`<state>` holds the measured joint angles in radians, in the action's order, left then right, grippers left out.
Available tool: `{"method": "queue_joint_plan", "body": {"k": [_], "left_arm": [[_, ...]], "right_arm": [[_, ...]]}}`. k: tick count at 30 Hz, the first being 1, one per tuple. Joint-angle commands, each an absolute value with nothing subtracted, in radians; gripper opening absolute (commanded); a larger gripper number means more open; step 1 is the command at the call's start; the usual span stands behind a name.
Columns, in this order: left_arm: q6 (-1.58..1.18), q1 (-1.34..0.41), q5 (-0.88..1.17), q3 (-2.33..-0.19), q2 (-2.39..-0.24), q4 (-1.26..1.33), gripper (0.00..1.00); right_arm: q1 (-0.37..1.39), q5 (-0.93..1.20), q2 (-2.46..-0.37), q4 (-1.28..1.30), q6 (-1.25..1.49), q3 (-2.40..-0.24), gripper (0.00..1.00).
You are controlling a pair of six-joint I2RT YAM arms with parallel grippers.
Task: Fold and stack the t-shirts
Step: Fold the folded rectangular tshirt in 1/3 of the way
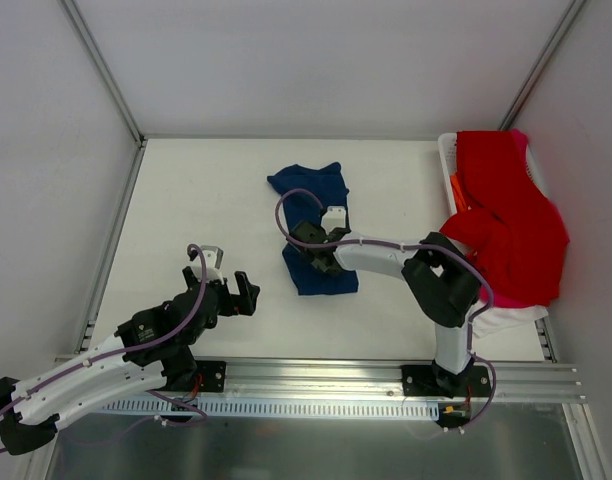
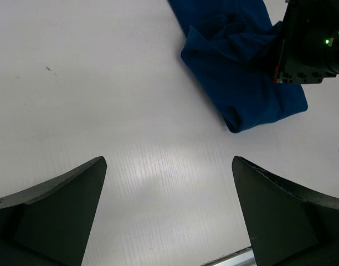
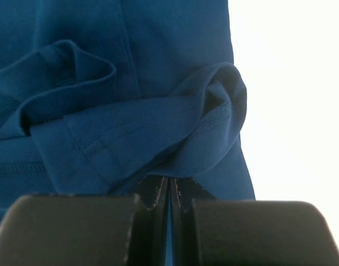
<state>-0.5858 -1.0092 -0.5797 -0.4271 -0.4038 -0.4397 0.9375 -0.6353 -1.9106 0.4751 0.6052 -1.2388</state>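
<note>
Bench (image 1: 186, 180): flat white matte sheet, walls on the far, left and right edges. Left half and far strip are open, room to move there. Navy t-shirt (image 1: 311, 185) sits mid-bench: soft knit, bunched into a rumpled strip running far to near, a stitched hem curled over. Right gripper (image 3: 168, 188) is on its near part, jaws together, pinching a fold of the navy cloth. Left gripper (image 2: 168, 183) has its jaws wide apart over bare bench toward the near-left corner, apart from the shirt. At the right edge, a white plastic basket (image 1: 448, 160) has a red t-shirt (image 1: 506, 210) draped over it and a pink t-shirt (image 1: 519, 135) peeking out at the far end. Right arm (image 1: 386, 255) spans the gap between the basket and the navy shirt.
</note>
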Motion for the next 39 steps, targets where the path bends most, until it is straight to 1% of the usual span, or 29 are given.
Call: {"method": "queue_joint_plan", "body": {"k": [1,12,16,19,20,21,22,23,24,25,26,27,28,31,32,33,34,35,36,37,38,39], "left_arm": [[-0.592,-1.014,-0.588,-0.42,-0.408,-0.413,0.99],[-0.591,-1.015,-0.58,-0.414,-0.396,-0.407,0.99],[-0.588,-1.015,-0.574,-0.413,-0.396,-0.402,0.99],[-0.583,-1.015,-0.572,-0.411,-0.405,-0.394,0.99],[-0.581,-1.015,-0.571,-0.41,-0.408,-0.393,0.99],[-0.58,-1.015,-0.571,-0.411,-0.416,-0.391,0.99],[-0.58,-1.014,-0.571,-0.413,-0.422,-0.391,0.99],[-0.578,-1.014,-0.572,-0.414,-0.425,-0.391,0.99],[-0.58,-1.015,-0.574,-0.416,-0.433,-0.391,0.99],[-0.575,-1.014,-0.575,-0.416,-0.436,-0.387,0.99],[-0.572,-1.015,-0.578,-0.419,-0.442,-0.387,0.99],[-0.572,-1.015,-0.578,-0.423,-0.452,-0.384,0.99],[-0.571,-1.015,-0.577,-0.42,-0.457,-0.377,0.99],[-0.56,-1.015,-0.522,-0.394,-0.482,-0.263,0.99],[-0.554,-1.015,-0.497,-0.381,-0.489,-0.165,0.99],[-0.554,-1.015,-0.461,-0.345,-0.509,-0.111,0.99],[-0.555,-1.015,-0.451,-0.324,-0.518,-0.051,0.99],[-0.56,-1.014,-0.443,-0.301,-0.531,0.074,0.99],[-0.558,-1.012,-0.41,-0.255,-0.56,0.142,0.99],[-0.545,-1.008,-0.37,-0.229,-0.575,0.223,0.99],[-0.542,-0.99,-0.317,-0.2,-0.615,0.315,0.99],[-0.543,-0.974,-0.204,-0.152,-0.645,0.488,0.99]], "right_arm": [[0.908,-0.623,-1.945,0.448,0.54,-1.341,0.0],[0.799,-0.574,-2.023,0.448,0.422,-1.546,0.01],[0.738,-0.591,-2.094,0.448,0.387,-1.658,0.01],[0.689,-0.592,-2.192,0.448,0.358,-1.799,0.0],[0.675,-0.583,-2.198,0.448,0.345,-1.816,0.0],[0.664,-0.559,-2.192,0.449,0.319,-1.821,0.04],[0.652,-0.557,-2.177,0.449,0.311,-1.815,0.11],[0.647,-0.563,-2.111,0.449,0.302,-1.76,0.21],[0.647,-0.59,-2.067,0.44,0.29,-1.717,0.41],[0.647,-0.603,-2.018,0.417,0.264,-1.666,0.89],[0.646,-0.613,-1.966,0.414,0.255,-1.614,0.99],[0.647,-0.641,-1.856,0.411,0.25,-1.506,1.0],[0.644,-0.653,-1.798,0.41,0.25,-1.449,0.99],[0.644,-0.664,-1.57,0.407,0.268,-1.232,1.0],[0.644,-0.632,-1.512,0.403,0.281,-1.177,1.0],[0.641,-0.6,-1.403,0.391,0.291,-1.063,0.99],[0.637,-0.556,-1.35,0.341,0.302,-1.004,1.0],[0.629,-0.428,-1.303,0.313,0.313,-0.946,0.99],[0.618,-0.346,-1.258,0.269,0.322,-0.883,0.99],[0.585,-0.248,-1.177,0.147,0.33,-0.754,0.99],[0.568,-0.075,-1.145,0.08,0.351,-0.691,1.0],[0.557,-0.017,-1.117,0.016,0.365,-0.633,0.99]]}}
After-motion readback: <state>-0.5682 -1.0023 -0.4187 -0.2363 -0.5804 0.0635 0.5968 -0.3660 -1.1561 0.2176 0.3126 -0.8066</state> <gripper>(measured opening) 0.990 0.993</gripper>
